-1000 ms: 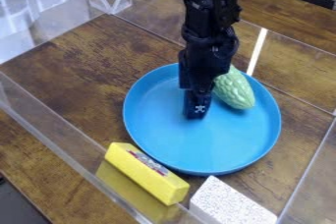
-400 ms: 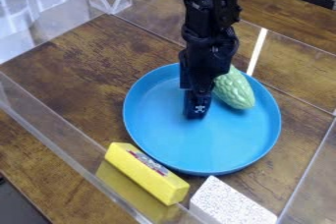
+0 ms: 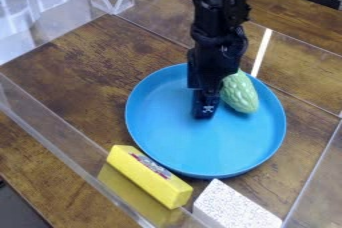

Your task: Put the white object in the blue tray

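The blue tray (image 3: 181, 140) lies in the middle of the wooden table. My gripper (image 3: 205, 110) points straight down into it, its dark fingertips at the tray floor just left of a green bumpy object (image 3: 242, 92) that rests inside the tray. The jaws stand open and I see nothing between them. The white object (image 3: 238, 210), a speckled white block, lies outside the tray at the bottom edge of the view, well in front of the gripper.
A yellow block (image 3: 147, 175) lies beside the white one, in front of the tray on the left. A clear plastic wall (image 3: 54, 137) runs along the table's left and front. A thin white strip (image 3: 262, 54) lies behind the tray.
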Motion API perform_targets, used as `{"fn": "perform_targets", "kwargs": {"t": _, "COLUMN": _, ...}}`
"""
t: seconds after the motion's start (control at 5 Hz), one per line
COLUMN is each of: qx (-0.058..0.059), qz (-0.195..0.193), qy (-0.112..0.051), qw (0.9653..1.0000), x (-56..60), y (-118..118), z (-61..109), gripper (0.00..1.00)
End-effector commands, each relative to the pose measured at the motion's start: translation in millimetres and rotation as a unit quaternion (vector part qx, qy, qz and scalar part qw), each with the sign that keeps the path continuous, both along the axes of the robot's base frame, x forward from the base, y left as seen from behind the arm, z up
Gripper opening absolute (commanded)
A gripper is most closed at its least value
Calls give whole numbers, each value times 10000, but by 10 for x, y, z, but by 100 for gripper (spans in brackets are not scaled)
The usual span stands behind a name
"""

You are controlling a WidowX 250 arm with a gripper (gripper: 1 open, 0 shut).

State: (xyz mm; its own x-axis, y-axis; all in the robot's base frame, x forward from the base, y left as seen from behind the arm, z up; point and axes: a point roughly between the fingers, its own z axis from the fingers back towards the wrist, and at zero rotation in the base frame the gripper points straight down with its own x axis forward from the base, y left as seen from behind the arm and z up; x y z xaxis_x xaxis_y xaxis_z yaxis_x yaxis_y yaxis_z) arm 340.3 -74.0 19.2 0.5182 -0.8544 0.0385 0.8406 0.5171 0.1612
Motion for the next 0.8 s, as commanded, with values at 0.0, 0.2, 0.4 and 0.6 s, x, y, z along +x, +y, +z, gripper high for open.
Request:
{"fn": "perform_targets", "kwargs": {"t": 0.0, "qx": 26, "qz": -103, "qy": 136, "qw": 9999, "x": -35, "y": -97, "z": -118, "gripper": 100}}
{"fn": "perform_targets", "kwargs": {"t": 0.2, "qx": 19, "qz": -70, "qy": 154, "qw": 9999, "x": -28, "y": -113, "z": -124, "gripper": 100}}
{"fn": "perform_targets", "kwargs": {"t": 0.4, "qx": 10, "qz": -14, "qy": 180, "qw": 9998, "x": -33, "y": -128, "z": -128, "gripper": 100}}
{"fn": "perform_targets", "kwargs": {"t": 0.6, "qx": 2, "qz": 40, "qy": 209, "qw": 9998, "x": -41, "y": -144, "z": -125, "gripper": 100}}
